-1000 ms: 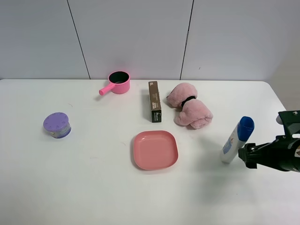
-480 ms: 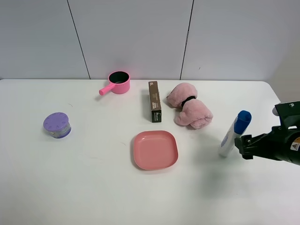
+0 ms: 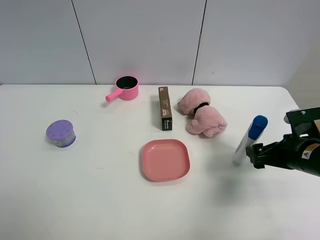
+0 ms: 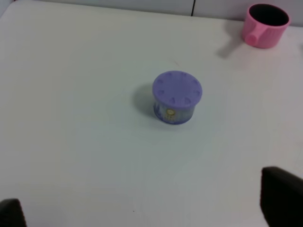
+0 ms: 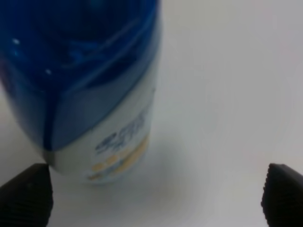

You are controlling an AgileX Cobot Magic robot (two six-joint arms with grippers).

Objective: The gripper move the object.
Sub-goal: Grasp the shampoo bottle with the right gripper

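The slim white bottle (image 3: 248, 141) with a blue cap stands tilted on the right of the table, cap leaning right. My right gripper (image 3: 253, 156) sits right beside its lower part, coming from the right. In the right wrist view the bottle (image 5: 94, 94) fills the upper left of the picture close up, and the gripper (image 5: 156, 203) has its black fingertips (image 5: 26, 194) far apart on either side of it, wider than the bottle. My left gripper (image 4: 142, 215) is open and empty, its tips at the picture's corners above the table near a purple jar (image 4: 177, 97).
A pink plate (image 3: 165, 159) lies mid-table. A dark brown box (image 3: 164, 108), a pink plush (image 3: 202, 112) and a pink pot (image 3: 125, 88) stand further back. The purple jar (image 3: 61, 133) is at the left. The table's right edge is near the right arm.
The bottle and my right gripper have both shifted a little left and away from the table's front edge. The rest has not moved.
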